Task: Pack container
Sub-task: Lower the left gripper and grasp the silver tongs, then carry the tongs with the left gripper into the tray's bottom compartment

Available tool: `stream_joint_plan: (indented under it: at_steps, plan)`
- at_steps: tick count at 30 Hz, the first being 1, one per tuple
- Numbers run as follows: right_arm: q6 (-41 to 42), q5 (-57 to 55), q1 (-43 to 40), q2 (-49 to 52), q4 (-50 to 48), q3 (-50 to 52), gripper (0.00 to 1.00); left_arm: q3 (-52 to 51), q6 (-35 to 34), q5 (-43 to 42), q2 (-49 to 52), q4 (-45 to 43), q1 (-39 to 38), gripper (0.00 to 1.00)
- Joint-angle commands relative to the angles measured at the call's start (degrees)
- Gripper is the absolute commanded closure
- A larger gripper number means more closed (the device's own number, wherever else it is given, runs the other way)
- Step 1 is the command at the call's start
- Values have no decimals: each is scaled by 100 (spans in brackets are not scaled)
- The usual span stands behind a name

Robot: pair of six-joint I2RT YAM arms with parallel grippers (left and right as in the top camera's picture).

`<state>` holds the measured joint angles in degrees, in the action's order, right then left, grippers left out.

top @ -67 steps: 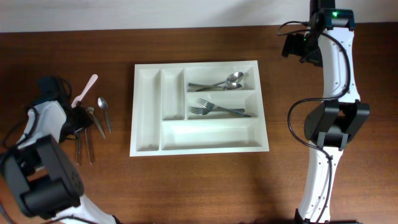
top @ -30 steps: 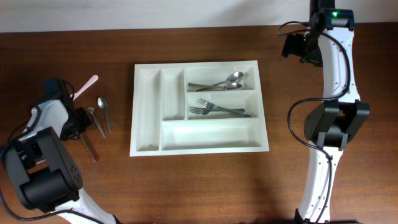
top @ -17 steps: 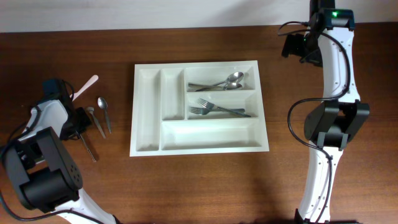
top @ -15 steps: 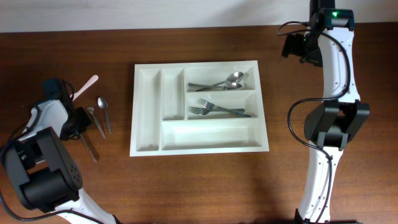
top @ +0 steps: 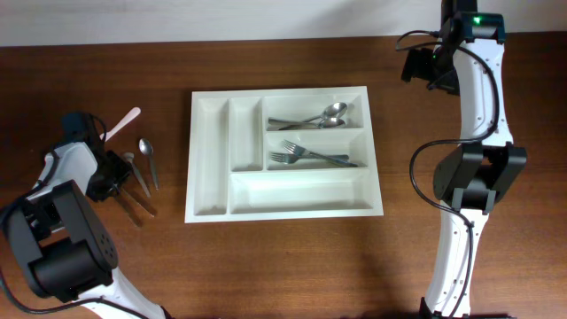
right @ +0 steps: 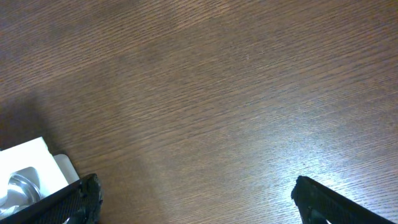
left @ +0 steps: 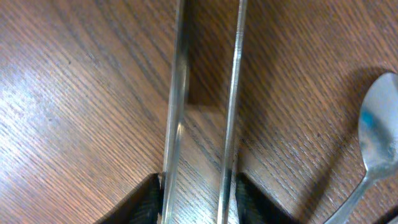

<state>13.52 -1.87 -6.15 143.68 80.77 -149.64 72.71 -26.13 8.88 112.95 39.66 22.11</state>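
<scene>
The container (top: 301,190), a white tray with five compartments, lies mid-table. Spoons (top: 323,115) fill its top right compartment and forks (top: 306,157) the one below. My left gripper (top: 106,173) is low over loose cutlery left of the tray. In the left wrist view its jaws (left: 198,199) stand open, and two metal handles (left: 176,93) lie side by side on the wood between the fingers (left: 146,202). My right gripper (top: 416,66) hangs open at the back right over bare wood (right: 196,199), and a corner of the container (right: 31,162) shows at the left.
A pink-and-white utensil (top: 121,127) and a small spoon (top: 149,159) lie beside the left gripper. Another spoon bowl (left: 373,143) sits right of the two handles. The right arm's base stands at the table's right side (top: 469,186).
The left jaws have partly closed, and the two handles lie on the table between them. The right arm has not moved.
</scene>
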Motion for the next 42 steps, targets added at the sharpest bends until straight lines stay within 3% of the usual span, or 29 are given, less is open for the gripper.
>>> stream_joint_plan:
  at_steps: [1,3,9,11,26,30,34,38,42]
  plan:
    - [48,-11,57,9,2,24,1,20,-170,-55,61,0,17,83]
    - [46,-11,57,9,2,24,1,9,-170,-55,63,-4,20,90]
    - [48,-11,57,9,2,24,1,-46,-170,-55,63,-20,17,89]
    - [48,-11,57,9,2,24,1,-48,-166,-55,61,-9,17,98]
    - [48,-11,57,9,-7,24,1,1080,798,-87,-468,590,9,98]
    - [48,-11,57,9,-20,24,1,1377,1587,-625,-651,555,-81,98]
    - [48,-11,57,9,-24,24,1,1552,3285,-2350,-732,282,-282,98]
    - [46,-13,57,9,-22,24,1,1563,4367,-3897,-745,-111,-595,98]
    - [28,-31,52,9,-24,24,1,1563,5167,-4540,-745,-345,-1108,98]
